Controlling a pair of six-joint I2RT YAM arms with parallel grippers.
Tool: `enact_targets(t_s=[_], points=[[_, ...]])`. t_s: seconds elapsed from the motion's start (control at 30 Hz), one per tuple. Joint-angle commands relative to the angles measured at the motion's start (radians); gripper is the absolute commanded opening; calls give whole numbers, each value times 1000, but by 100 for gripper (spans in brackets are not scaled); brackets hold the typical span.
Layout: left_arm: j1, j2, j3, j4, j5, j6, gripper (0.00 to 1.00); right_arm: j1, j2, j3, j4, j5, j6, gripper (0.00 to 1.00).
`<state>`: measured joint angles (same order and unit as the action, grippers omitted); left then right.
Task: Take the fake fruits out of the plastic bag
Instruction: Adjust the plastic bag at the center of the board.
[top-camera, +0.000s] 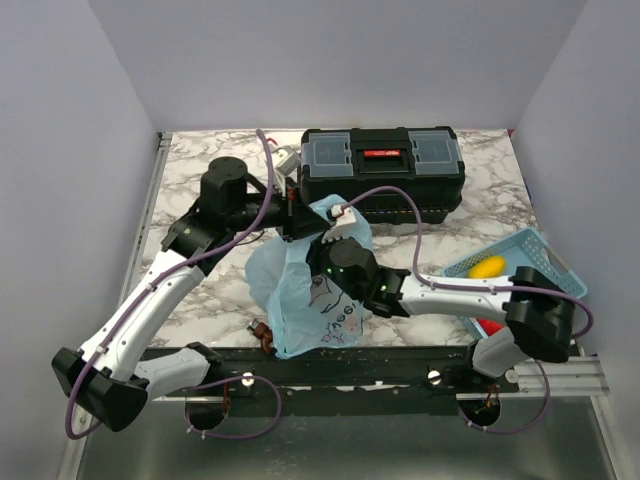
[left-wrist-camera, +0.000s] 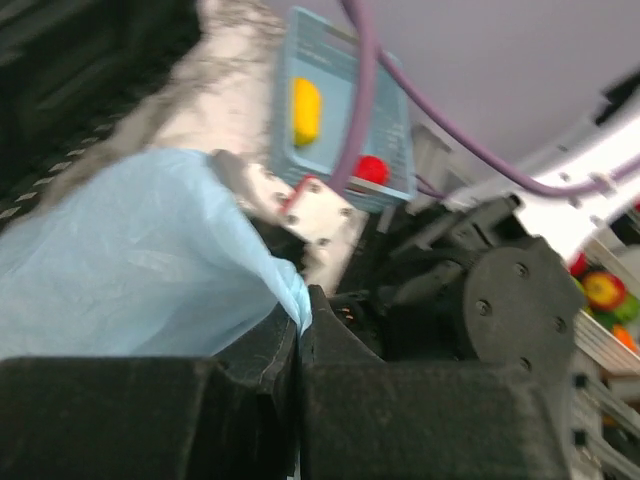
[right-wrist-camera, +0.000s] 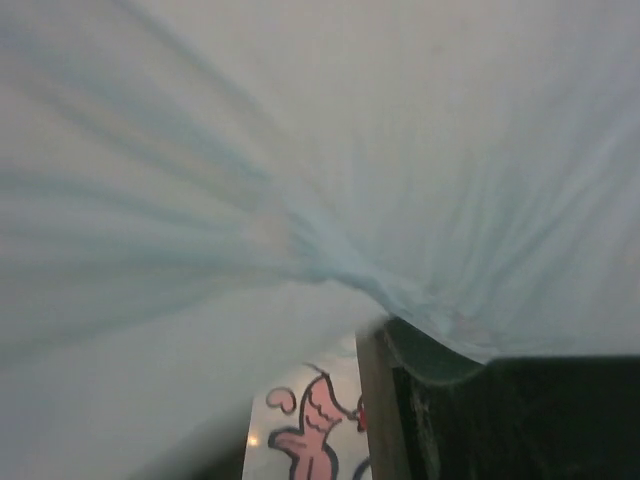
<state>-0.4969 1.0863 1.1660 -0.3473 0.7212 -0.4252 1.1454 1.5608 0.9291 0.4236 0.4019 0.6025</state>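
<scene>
progress: partial. yellow mango-like fruit (top-camera: 488, 267) lies in the blue basket (top-camera: 545, 255) at the right edge of the table (top-camera: 220, 290), clear of the plastic bag (top-camera: 300, 295). bag stands mid-table, raised by its top. film hides the contents, so remaining fruits cannot be confirmed. left gripper (left-wrist-camera: 300, 325) is pressed together, pinching the bag's upper rim. right gripper (top-camera: 335, 240) sits at the bag's mouth, film draped over one finger; it is partly open. black toolbox (top-camera: 380, 180) stands just behind the bag, the near table edge just in front. open tabletop lies to the left.
</scene>
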Motion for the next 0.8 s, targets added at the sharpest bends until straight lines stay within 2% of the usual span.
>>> enact_targets(t_s=[0.0, 0.2, 0.3, 0.4, 0.6, 0.77], points=[[-165, 74, 136, -3, 168, 46, 0, 23, -104, -76, -132, 93, -8, 45], [-221, 180, 253, -9, 198, 48, 0, 31, -296, -156, -292, 184, 45, 45], [-229, 220, 280, 59, 252, -15, 0, 31, -364, -188, -347, 198, 52, 46], [-229, 227, 281, 31, 185, 8, 0, 32, -376, -191, -413, 216, 69, 49], [-229, 216, 114, -78, 6, 100, 0, 33, -343, -143, -681, 252, 161, 57], [-232, 138, -59, -58, -71, 104, 0, 32, -402, -169, -863, 248, 241, 72]])
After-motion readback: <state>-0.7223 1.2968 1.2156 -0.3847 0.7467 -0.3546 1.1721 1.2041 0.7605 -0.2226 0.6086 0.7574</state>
